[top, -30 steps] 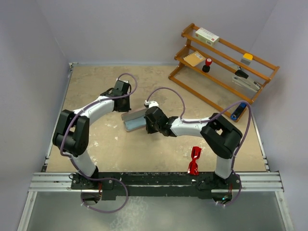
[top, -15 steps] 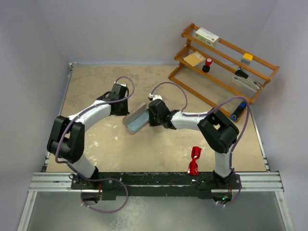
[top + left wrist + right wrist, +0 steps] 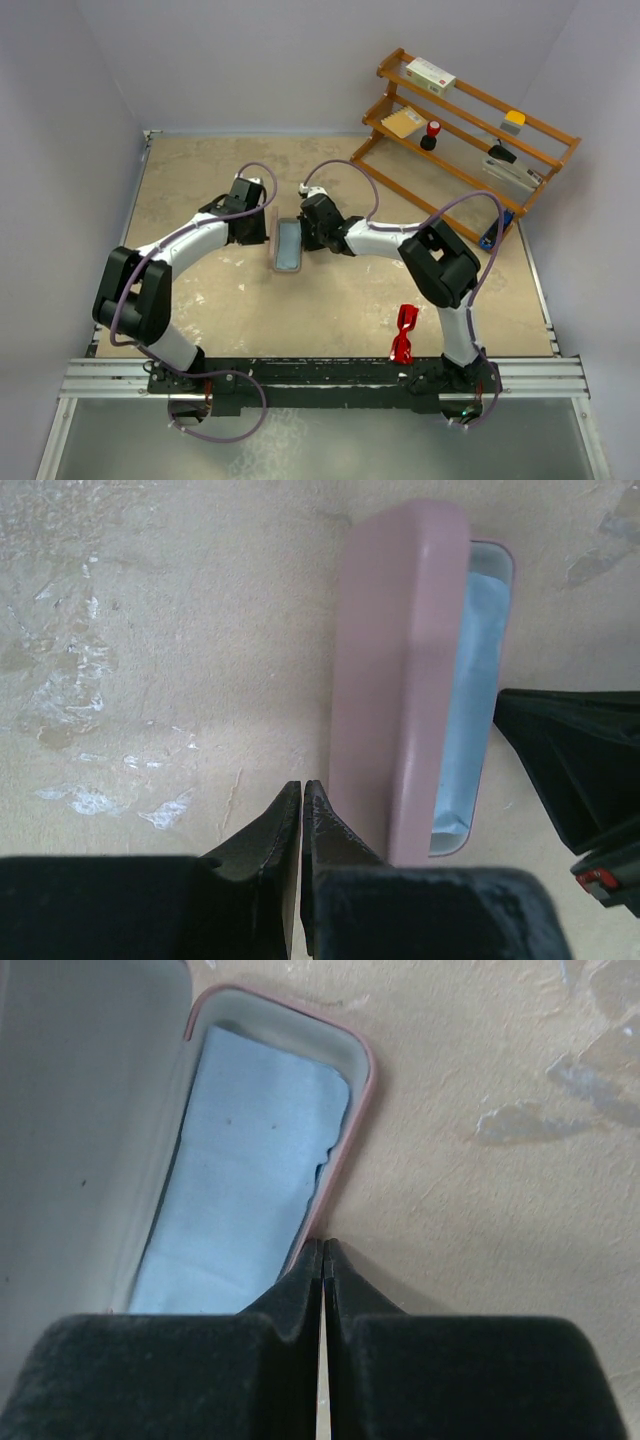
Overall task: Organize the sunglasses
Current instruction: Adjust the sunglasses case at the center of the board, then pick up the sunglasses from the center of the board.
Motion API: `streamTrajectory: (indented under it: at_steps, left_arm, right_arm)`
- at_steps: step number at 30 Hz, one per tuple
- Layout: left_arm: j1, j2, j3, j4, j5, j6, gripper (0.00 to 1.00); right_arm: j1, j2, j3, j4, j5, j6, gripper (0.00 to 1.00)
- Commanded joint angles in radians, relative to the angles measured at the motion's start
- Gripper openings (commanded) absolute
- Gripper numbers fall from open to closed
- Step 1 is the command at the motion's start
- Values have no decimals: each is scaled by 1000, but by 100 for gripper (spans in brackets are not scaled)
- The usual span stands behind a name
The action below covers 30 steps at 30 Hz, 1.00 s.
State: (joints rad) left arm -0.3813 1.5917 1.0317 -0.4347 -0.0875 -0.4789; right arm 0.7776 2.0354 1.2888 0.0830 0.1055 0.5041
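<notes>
The red sunglasses [image 3: 404, 333] lie on the table near the front edge, right of centre, far from both grippers. The pale pink case [image 3: 288, 245] lies open mid-table with a light blue cloth [image 3: 250, 1160] inside. My left gripper [image 3: 264, 229] is shut and empty, its tips [image 3: 302, 786] beside the outer side of the case's lid [image 3: 395, 680]. My right gripper [image 3: 304, 234] is shut, its tips [image 3: 323, 1247] against the case's pink rim [image 3: 350, 1150] on the opposite side. The cloth [image 3: 478, 680] also shows in the left wrist view.
A wooden rack [image 3: 462, 135] stands at the back right with a box, a brown packet, a red-topped stamp and other small items. A blue object [image 3: 495, 231] lies at its foot. Grey walls close the left, back and right sides.
The pink case has turned from lying crosswise to lying lengthwise between the grippers. My right gripper has moved back; my left gripper has shifted slightly toward the front. The sunglasses have not moved.
</notes>
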Motion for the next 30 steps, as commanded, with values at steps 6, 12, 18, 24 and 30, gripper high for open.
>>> streamTrajectory:
  at_steps: [6,12,18,24,30]
  left_arm:
    - [-5,-57,-15,25,-9,-12,0]
    - [-5,-55,-4,26,-19,-6,0]
    - [-4,-46,5,38,-4,-1,0]
    - [-5,-33,14,44,17,0,0]
    - [-6,-49,2,58,42,4,0]
  right_arm:
    - [-9,-75,18,-63,30,-19,4]
    - [-9,-279,-87,-161,97,-5,29]
    - [-9,-526,-212,-330,134,33,35]
    - [-9,-762,-392,-430,157,154,37]
    - [-7,-1014,-566,-538,219,252,37]
